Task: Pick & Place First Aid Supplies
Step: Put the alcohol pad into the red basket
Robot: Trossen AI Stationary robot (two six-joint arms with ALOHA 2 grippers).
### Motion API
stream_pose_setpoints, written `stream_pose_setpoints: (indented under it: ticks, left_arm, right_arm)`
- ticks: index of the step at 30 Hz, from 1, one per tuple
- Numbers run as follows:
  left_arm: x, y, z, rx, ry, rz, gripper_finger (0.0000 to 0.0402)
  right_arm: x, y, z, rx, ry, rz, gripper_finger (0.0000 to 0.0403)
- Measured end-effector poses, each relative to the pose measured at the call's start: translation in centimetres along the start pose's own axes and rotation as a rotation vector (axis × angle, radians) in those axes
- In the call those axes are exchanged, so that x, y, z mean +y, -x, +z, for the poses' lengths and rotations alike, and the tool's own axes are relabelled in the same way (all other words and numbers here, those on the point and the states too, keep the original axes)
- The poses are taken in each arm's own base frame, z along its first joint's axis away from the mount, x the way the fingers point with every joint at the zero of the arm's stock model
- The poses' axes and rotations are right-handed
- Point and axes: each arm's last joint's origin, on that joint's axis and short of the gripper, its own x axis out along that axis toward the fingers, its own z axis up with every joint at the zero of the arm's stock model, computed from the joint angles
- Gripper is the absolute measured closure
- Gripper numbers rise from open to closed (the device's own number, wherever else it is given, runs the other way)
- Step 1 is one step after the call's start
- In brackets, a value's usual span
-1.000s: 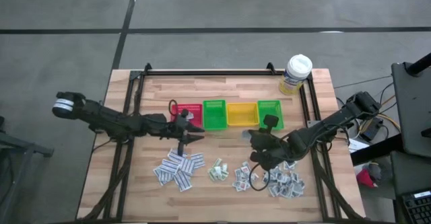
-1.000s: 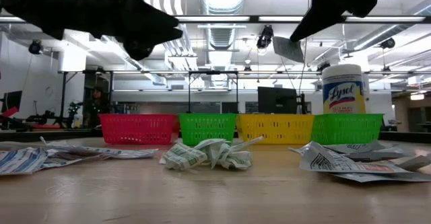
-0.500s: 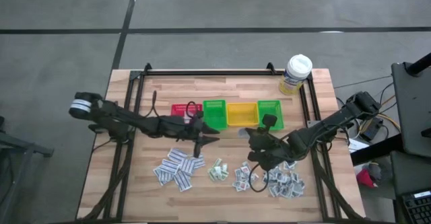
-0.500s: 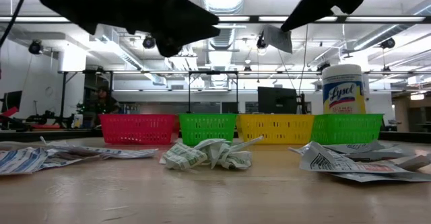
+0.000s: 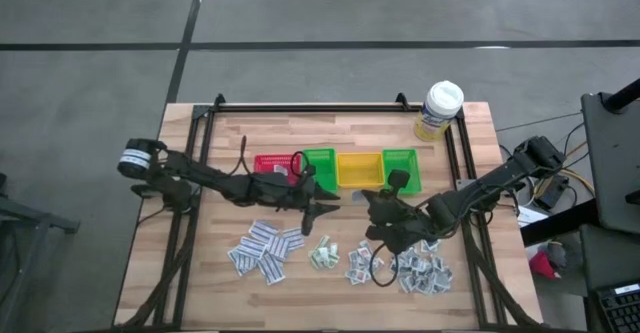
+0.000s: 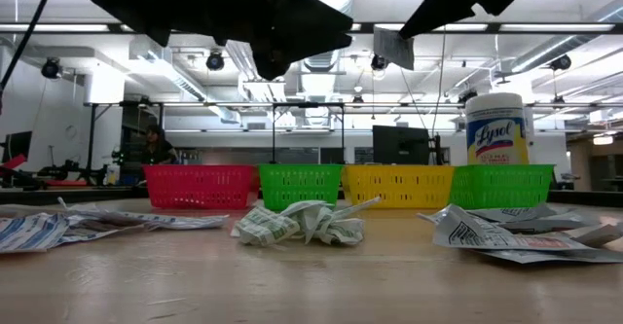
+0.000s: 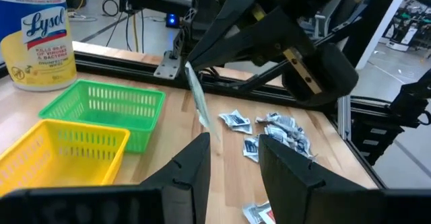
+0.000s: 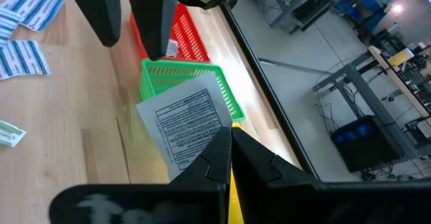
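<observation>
Packet [image 8: 185, 123]: thin, light, floppy paper; pinched by one edge, hanging above the desk [image 5: 230, 138] before the bins [image 5: 360, 168].
Right pincer [image 8: 227, 142]: clamped on that edge.
Left pincer [image 7: 232, 146]: apparently empty, parted.
Loose packets [image 5: 265, 250]: best taken by an edge.

Low view crops both arms at top (packet [image 6: 393, 48] print unreadable).
</observation>
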Motion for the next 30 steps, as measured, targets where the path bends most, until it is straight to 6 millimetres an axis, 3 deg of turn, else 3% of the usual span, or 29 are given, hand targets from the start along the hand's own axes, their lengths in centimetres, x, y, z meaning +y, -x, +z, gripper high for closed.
stream_pose_setpoints:
  ticks: [9,30]
  left_arm:
    - [-0.2,-0.5,0.9,-0.033,0.026,0.01,0.0282]
    - [0.0,-0.5,0.7,-0.018,0.084,0.059,0.0282]
  right_arm:
    - [0.7,-0.5,-0.1,0.0,0.039,-0.031,0.0395]
    - [0.8,-0.4,0.9,-0.059,0.019,-0.039,0.0394]
